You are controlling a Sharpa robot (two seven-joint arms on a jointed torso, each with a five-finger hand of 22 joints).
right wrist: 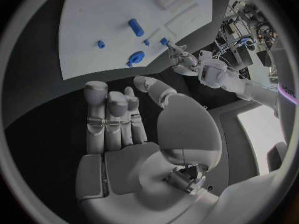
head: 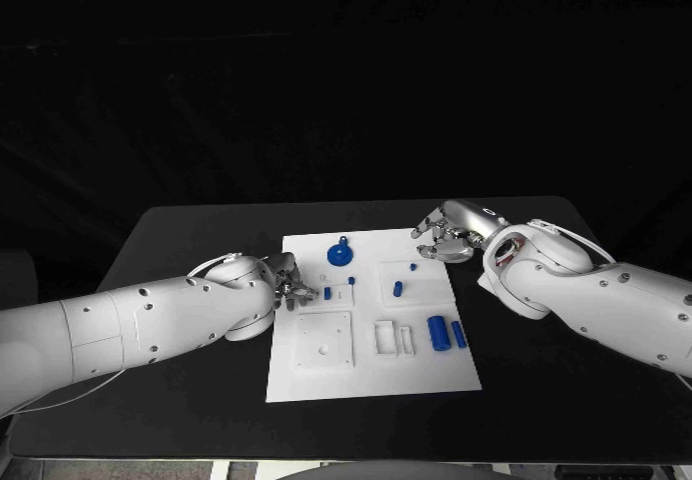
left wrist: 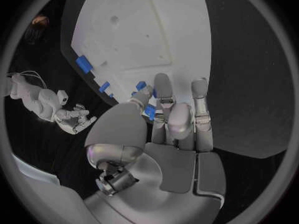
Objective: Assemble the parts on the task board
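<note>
1. The task board (head: 368, 345) lies flat in the middle of the black counter (head: 188, 235), its long side running from 12 to 6 o'clock in the head view.
2. A round blue part with a small stem (head: 339, 254) sits near the board's 12 o'clock edge.
3. A short blue peg (head: 398, 289) stands toward the board's centre, with smaller blue pieces (head: 329, 293) at 9 o'clock of it.
4. Two blue cylinders (head: 437, 333) lie side by side at about 4 o'clock on the board, just beside a white raised frame (head: 392, 337).
5. The left hand (head: 284, 284) hovers at the board's 9 o'clock edge. In the left wrist view its fingers (left wrist: 163, 98) are unevenly bent, with a gap between the outer ones, reaching toward small blue parts (left wrist: 149, 110) at the board's rim; whether they touch one, I cannot tell.
6. The right hand (head: 444, 238) hovers off the board's 1 o'clock corner. Its fingers (right wrist: 109, 115) are loosely spread and hold nothing.
</note>
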